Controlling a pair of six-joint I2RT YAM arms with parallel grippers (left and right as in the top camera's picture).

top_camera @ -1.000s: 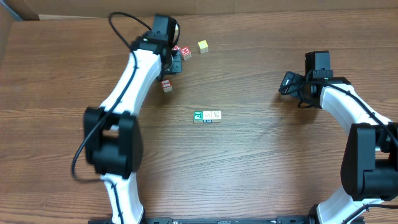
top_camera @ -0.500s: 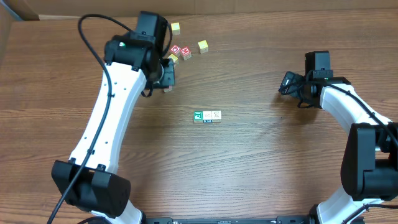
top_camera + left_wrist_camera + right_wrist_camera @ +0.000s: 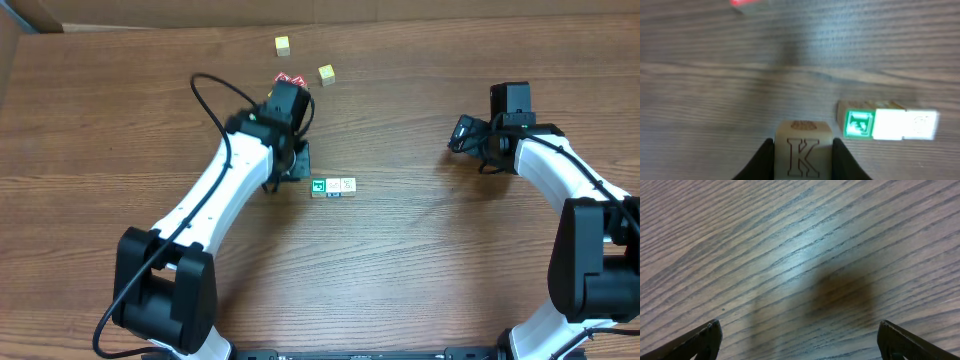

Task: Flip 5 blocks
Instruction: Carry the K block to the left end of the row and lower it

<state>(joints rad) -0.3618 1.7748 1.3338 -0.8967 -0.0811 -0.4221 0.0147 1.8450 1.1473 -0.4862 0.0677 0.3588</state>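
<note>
The left claw (image 3: 297, 160) is closed on one small wooden cube, the K block (image 3: 803, 156). Its two dark fingers (image 3: 762, 161) press the cube's left and right sides, and the pale face with an outlined letter K is turned toward the wrist camera. The cube hangs clear above the desk (image 3: 420, 260). Ahead of this claw and off to its right, near but not touching the held cube, lies a row of three blocks (image 3: 333, 187). They sit side by side, touching each other; the one closest to the claw shows a green-bordered print, and the other two show whitish faces too washed out to read. Behind the left claw, just past its wrist, a red cube (image 3: 290, 79) peeks out, and farther off in that direction two yellow cubes (image 3: 326, 73) sit apart from each other. The right claw (image 3: 460, 134) is well apart from all the cubes, its jaws spread wide with only bare wood grain between and below them.
</note>
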